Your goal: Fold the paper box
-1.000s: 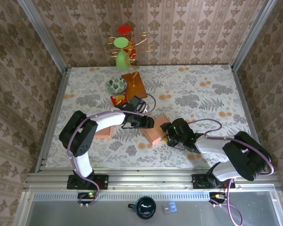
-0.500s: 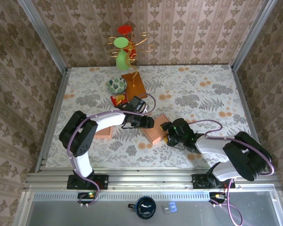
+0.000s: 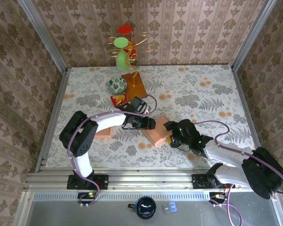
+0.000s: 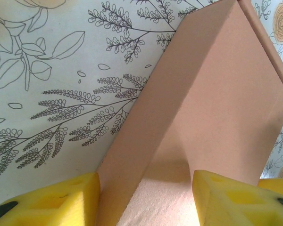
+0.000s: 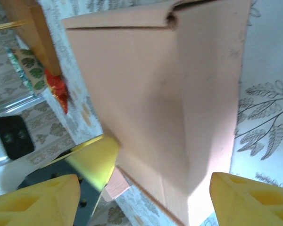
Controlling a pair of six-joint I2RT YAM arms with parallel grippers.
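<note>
Pink paper box (image 3: 155,133): we see it mid-table (image 3: 212,94), flanked by both arms.
Left gripper (image 3: 150,123): jaws half apart astride a box wall; grip unclear to us.
Right gripper (image 3: 170,133): jaws spread wide, clamping nothing.

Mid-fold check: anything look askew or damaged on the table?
No damage visible. The paper box lies skewed to the table edges, and a second pink piece sits partly under the left arm.
</note>
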